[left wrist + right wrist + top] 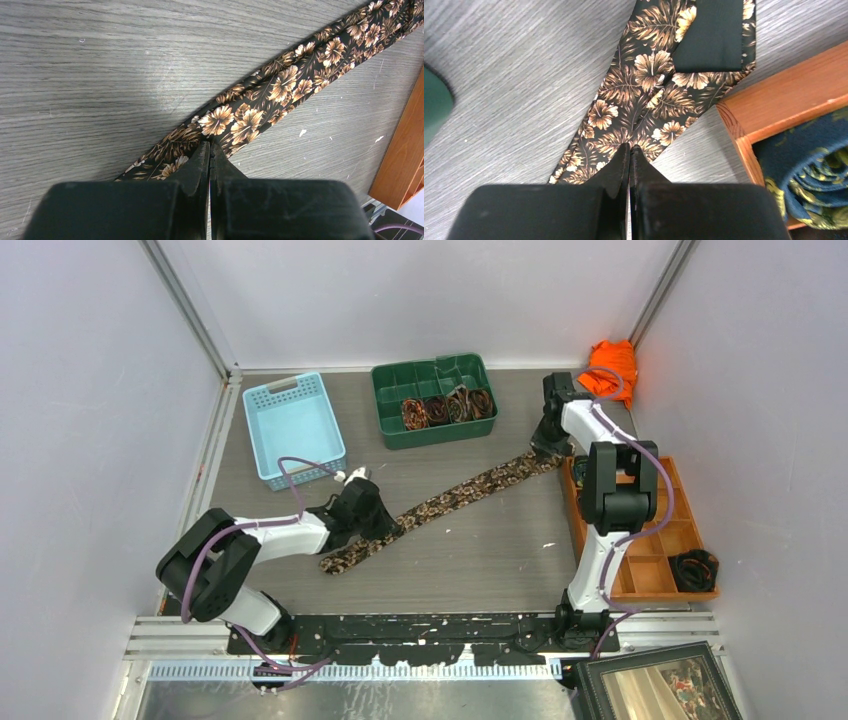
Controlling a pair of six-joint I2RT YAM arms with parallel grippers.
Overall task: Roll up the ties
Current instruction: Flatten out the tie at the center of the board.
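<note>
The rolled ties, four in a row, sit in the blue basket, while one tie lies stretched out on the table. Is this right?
Not quite: the top external view shows the four rolled ties in the green tray, not the blue basket. One tie does lie stretched out on the table.
</note>
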